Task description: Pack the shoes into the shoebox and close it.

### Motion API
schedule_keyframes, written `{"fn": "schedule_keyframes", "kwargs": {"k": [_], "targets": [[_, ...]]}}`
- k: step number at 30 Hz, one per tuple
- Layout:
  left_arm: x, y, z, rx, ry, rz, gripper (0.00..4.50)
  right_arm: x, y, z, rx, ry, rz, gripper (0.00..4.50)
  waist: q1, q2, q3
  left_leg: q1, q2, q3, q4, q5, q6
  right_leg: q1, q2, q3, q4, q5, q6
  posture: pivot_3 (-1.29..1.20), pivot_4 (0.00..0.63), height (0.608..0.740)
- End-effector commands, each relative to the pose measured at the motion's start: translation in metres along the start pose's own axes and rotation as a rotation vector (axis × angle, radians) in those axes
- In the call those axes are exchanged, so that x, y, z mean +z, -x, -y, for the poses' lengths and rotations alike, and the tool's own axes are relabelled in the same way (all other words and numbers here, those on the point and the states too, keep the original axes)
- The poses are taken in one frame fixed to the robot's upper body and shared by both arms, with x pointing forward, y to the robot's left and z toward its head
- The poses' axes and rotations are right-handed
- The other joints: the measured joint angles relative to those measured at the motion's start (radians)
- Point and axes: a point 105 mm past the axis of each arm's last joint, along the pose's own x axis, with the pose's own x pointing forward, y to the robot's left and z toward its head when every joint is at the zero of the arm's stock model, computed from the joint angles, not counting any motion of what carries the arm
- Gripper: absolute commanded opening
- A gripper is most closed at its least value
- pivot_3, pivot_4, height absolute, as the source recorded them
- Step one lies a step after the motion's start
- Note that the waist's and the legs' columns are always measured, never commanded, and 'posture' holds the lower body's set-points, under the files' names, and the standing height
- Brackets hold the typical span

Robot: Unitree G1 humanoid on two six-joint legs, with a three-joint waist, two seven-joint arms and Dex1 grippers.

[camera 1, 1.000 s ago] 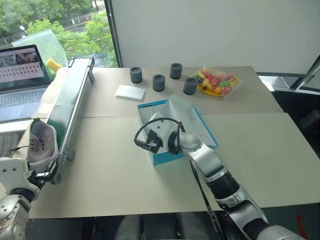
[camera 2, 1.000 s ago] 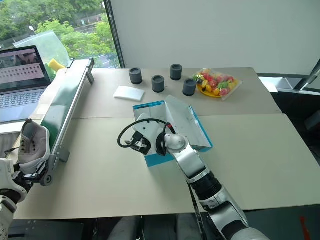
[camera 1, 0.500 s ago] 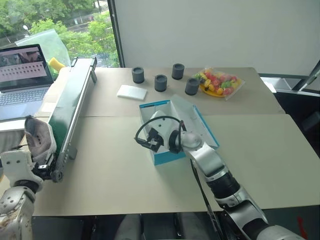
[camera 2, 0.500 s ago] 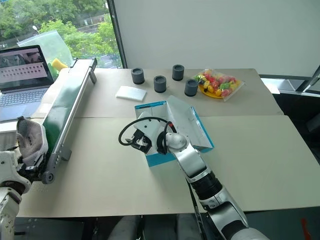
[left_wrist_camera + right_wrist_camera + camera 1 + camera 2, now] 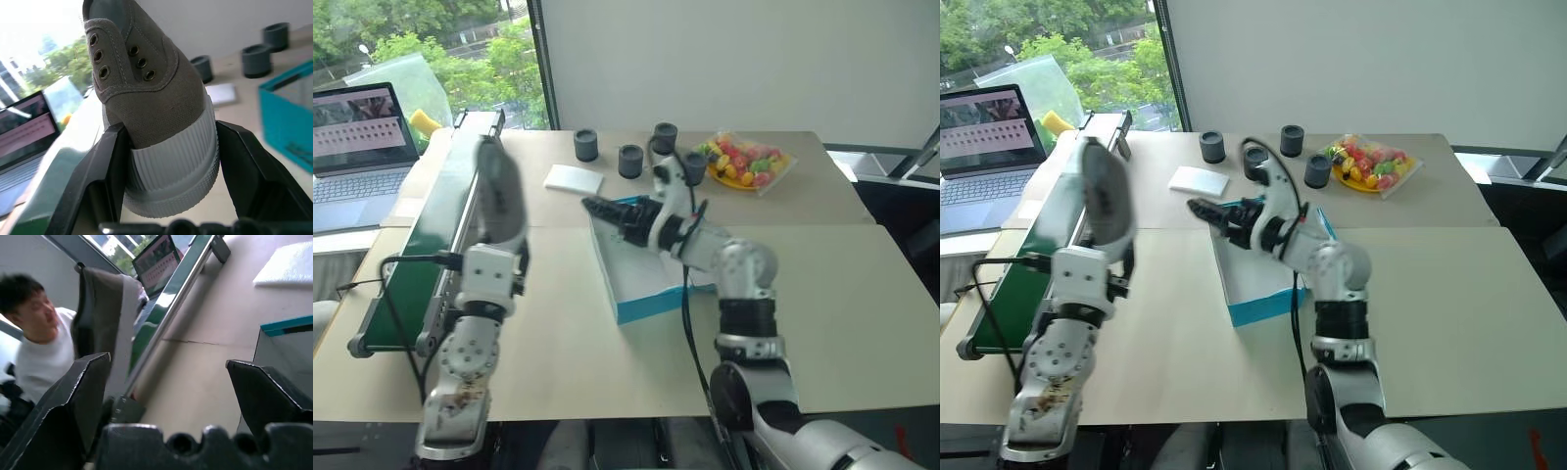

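Observation:
My left gripper point(image 5: 168, 134) is shut on one grey-beige shoe point(image 5: 146, 83), gripping its pale ribbed sole end. It holds the shoe point(image 5: 499, 191) upright in the air beside the conveyor, left of the shoebox. The teal shoebox point(image 5: 651, 302) stands on the table's middle with its white inside showing. My right gripper point(image 5: 599, 209) hovers over the box's far left corner, pointing toward the shoe. Its fingers point(image 5: 73, 396) stand wide open with nothing between them.
A long green conveyor point(image 5: 435, 230) runs along the table's left side, with a laptop point(image 5: 352, 147) beyond it. At the back stand four dark grey cups point(image 5: 629, 160), a white pad point(image 5: 574, 178) and a plate of fruit point(image 5: 744, 162). A person point(image 5: 34, 342) sits behind the conveyor.
My left arm has lifted the shoe from the conveyor's near end and swung it up and to the right. The right gripper has risen higher over the box and rolled over.

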Motion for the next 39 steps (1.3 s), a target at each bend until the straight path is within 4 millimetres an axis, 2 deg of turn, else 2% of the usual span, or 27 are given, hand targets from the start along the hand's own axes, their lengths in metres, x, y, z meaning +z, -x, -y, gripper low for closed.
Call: {"fn": "schedule_keyframes", "kwargs": {"k": [1, 3, 7, 13, 17, 21, 28, 30, 35, 37, 38, 39], "targets": [[0.030, 0.000, 0.019, -0.083, 0.002, 0.115, 2.67, -0.028, -0.027, -0.045, 0.208, -0.147, -0.175, 4.50, -0.018, 0.001, 0.000, -0.001, 0.000, 0.001, 0.000, 0.000, 0.000, 0.000, 0.001, 0.000, 0.000, 0.000, 0.000, 0.00, 0.150, 0.737], [0.030, 0.002, 0.029, -0.138, 0.005, 0.122, 2.67, -0.031, -0.027, -0.039, 0.183, -0.145, -0.209, 4.50, -0.023, 0.002, 0.000, -0.001, 0.000, 0.004, -0.001, 0.000, 0.001, -0.001, 0.002, 0.000, 0.000, 0.000, -0.001, 0.00, 0.150, 0.737], [0.030, 0.004, 0.034, -0.191, 0.019, 0.123, 2.67, -0.028, -0.029, -0.037, 0.182, -0.173, -0.190, 4.50, -0.020, 0.002, 0.001, -0.002, -0.001, 0.005, 0.001, 0.000, 0.001, 0.000, 0.001, 0.000, 0.000, -0.001, 0.000, 0.00, 0.150, 0.737], [0.029, 0.009, 0.042, -0.274, 0.102, 0.102, 2.67, -0.008, -0.036, -0.040, 0.198, -0.208, -0.092, 4.50, -0.018, 0.002, 0.001, -0.002, -0.001, 0.005, 0.002, 0.000, 0.001, 0.000, 0.001, -0.001, 0.000, -0.001, 0.001, 0.00, 0.150, 0.737], [0.028, 0.009, 0.041, -0.283, 0.089, 0.098, 2.67, 0.005, -0.037, -0.027, 0.147, -0.220, -0.027, 4.50, -0.018, 0.002, 0.001, -0.002, -0.001, 0.004, 0.002, 0.000, 0.001, 0.000, 0.001, -0.001, 0.000, -0.001, 0.001, 0.00, 0.150, 0.737], [0.025, 0.007, 0.037, -0.270, 0.074, 0.083, 2.64, 0.012, -0.035, -0.027, 0.154, -0.210, 0.012, 3.55, -0.018, 0.002, 0.001, -0.002, -0.001, 0.005, 0.002, 0.000, 0.001, 0.000, 0.001, -0.001, 0.000, -0.001, 0.001, 0.00, 0.150, 0.737], [0.019, 0.006, 0.034, -0.251, 0.069, 0.054, 2.64, 0.010, -0.035, -0.033, 0.169, -0.195, -0.001, 1.05, -0.018, 0.002, 0.001, -0.002, -0.001, 0.004, 0.002, 0.000, 0.001, 0.000, 0.001, -0.001, 0.000, -0.001, 0.001, 0.00, 0.150, 0.737], [0.015, 0.005, 0.033, -0.241, 0.048, 0.032, 2.64, 0.008, -0.035, -0.036, 0.179, -0.186, -0.016, 0.54, -0.018, 0.002, 0.001, -0.002, -0.001, 0.004, 0.002, 0.000, 0.001, 0.000, 0.001, -0.001, 0.000, -0.001, 0.001, 0.00, 0.150, 0.737], [0.002, 0.005, 0.033, -0.233, -0.035, -0.015, 2.64, 0.005, -0.034, -0.048, 0.232, -0.177, -0.034, 0.54, -0.018, 0.003, 0.001, -0.002, -0.001, 0.004, 0.002, 0.000, 0.001, 0.000, 0.002, -0.001, 0.000, -0.001, 0.001, 0.00, 0.150, 0.737], [0.005, 0.007, 0.035, -0.248, -0.016, 0.002, 3.29, 0.006, -0.034, -0.050, 0.238, -0.179, -0.029, 0.53, -0.018, 0.002, 0.001, -0.002, -0.001, 0.004, 0.002, 0.000, 0.001, 0.000, 0.001, -0.001, 0.000, -0.001, 0.001, 0.00, 0.150, 0.737], [0.006, 0.007, 0.036, -0.253, -0.018, 0.006, 3.47, 0.007, -0.035, -0.050, 0.238, -0.181, -0.023, 0.53, -0.018, 0.002, 0.001, -0.002, -0.001, 0.004, 0.002, 0.000, 0.001, 0.000, 0.001, -0.001, 0.000, -0.001, 0.001, 0.00, 0.150, 0.737], [0.006, 0.007, 0.037, -0.254, -0.021, 0.006, 3.92, 0.009, -0.034, -0.050, 0.235, -0.182, -0.016, 0.53, -0.018, 0.002, 0.001, -0.002, -0.001, 0.004, 0.002, 0.000, 0.001, 0.000, 0.001, -0.001, 0.000, -0.001, 0.001, 0.00, 0.150, 0.737]]}}
